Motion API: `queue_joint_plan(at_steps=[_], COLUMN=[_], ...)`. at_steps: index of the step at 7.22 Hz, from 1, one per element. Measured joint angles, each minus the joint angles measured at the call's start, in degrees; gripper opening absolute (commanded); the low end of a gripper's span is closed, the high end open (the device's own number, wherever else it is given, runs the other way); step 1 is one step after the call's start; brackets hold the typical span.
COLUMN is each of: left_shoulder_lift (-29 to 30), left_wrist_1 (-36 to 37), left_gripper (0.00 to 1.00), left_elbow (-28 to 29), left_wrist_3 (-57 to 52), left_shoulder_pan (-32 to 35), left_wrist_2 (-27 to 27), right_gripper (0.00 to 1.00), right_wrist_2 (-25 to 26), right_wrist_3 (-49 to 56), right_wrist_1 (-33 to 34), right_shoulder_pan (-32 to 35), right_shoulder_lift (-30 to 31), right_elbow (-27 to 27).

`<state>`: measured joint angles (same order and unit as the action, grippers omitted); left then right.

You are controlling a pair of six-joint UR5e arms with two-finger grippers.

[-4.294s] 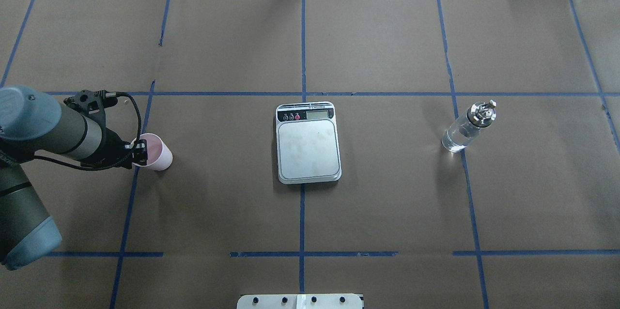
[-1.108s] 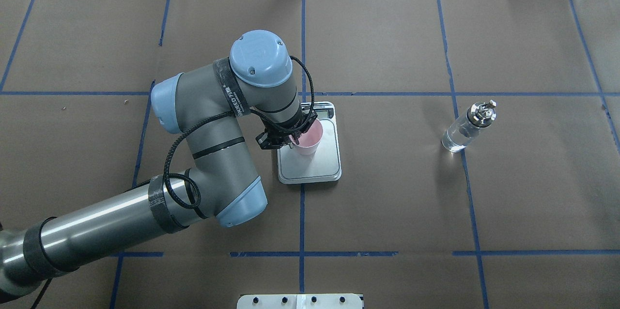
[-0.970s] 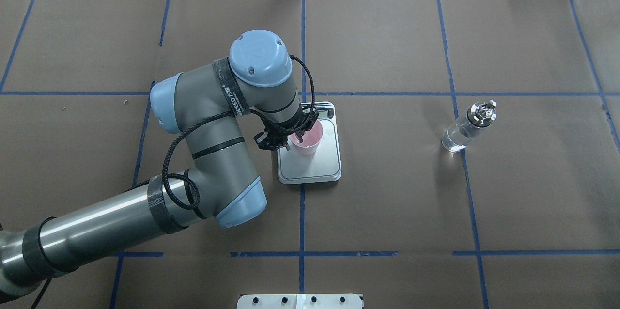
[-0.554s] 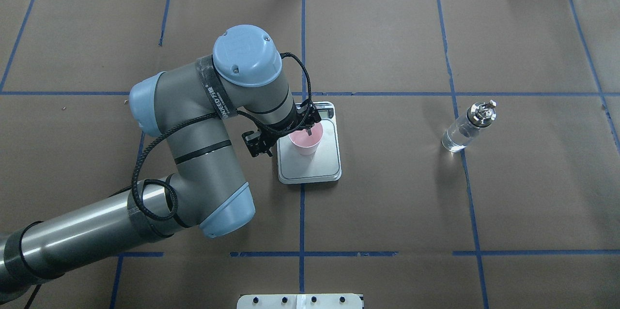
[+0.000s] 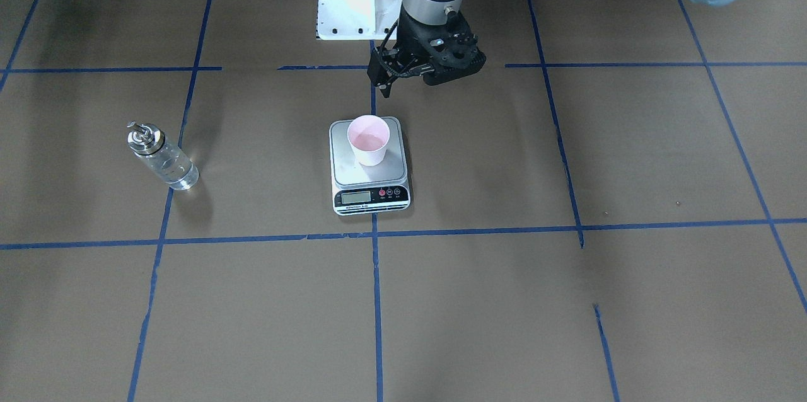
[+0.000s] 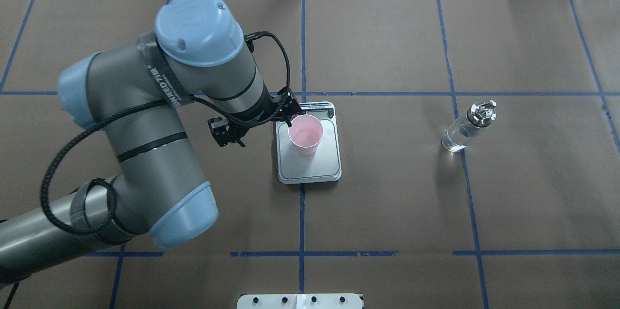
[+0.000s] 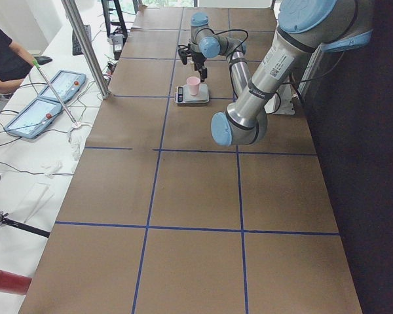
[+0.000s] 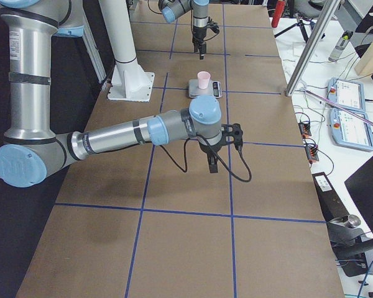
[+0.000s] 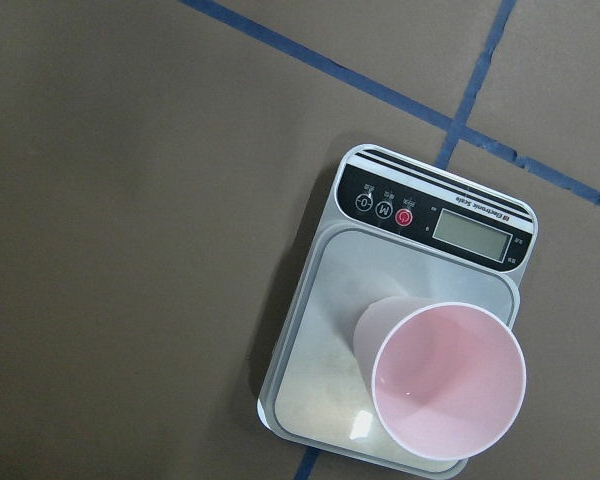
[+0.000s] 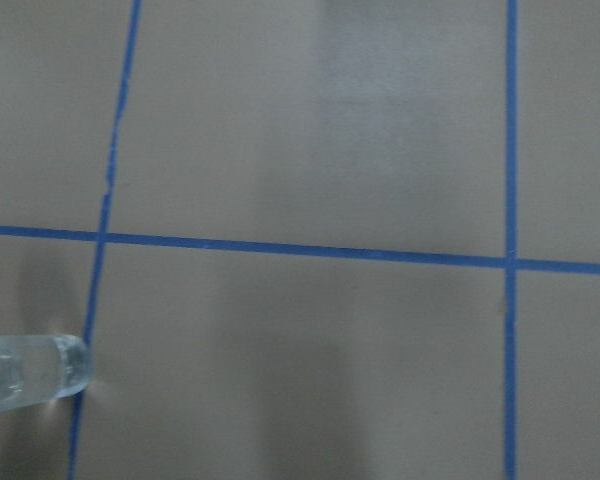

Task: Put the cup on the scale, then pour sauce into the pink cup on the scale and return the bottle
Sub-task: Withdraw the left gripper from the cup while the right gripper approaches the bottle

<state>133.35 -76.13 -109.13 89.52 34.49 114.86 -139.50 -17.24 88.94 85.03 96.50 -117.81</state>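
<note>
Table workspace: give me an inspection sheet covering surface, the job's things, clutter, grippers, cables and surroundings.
Surface: brown paper table with blue tape grid.
Job's things: pink cup upright on the scale; glass bottle standing apart, untouched, holding clear sauce.
Clutter: nothing seen.
Grippers: left gripper open, empty, raised off the cup; right gripper, open or shut cannot be told.
Cables: black cable looped along the left arm.
Surroundings: person and control tablets at a side bench.

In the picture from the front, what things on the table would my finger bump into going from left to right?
Bottle → scale, with the cup standing on it.
</note>
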Motion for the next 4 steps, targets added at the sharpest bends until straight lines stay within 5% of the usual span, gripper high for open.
queue_joint_plan(at_steps=[2, 4], left_shoulder_lift=[-5.6, -11.0], left_wrist_1=[0.6, 2.1], left_gripper=[1.0, 1.0], left_elbow=[-7.1, -12.9], left_wrist_3=[-4.8, -12.1], left_shoulder_pan=[2.4, 6.2], left_wrist_2=[1.2, 2.3], right_gripper=[1.0, 1.0], right_wrist_2=[1.2, 10.0], right_wrist_3=[-16.0, -32.9], right_wrist_1=[1.0, 0.1], right_shoulder_pan=[-8.4, -20.3], right_shoulder_lift=[2.4, 2.8], right_elbow=[-12.3, -19.3])
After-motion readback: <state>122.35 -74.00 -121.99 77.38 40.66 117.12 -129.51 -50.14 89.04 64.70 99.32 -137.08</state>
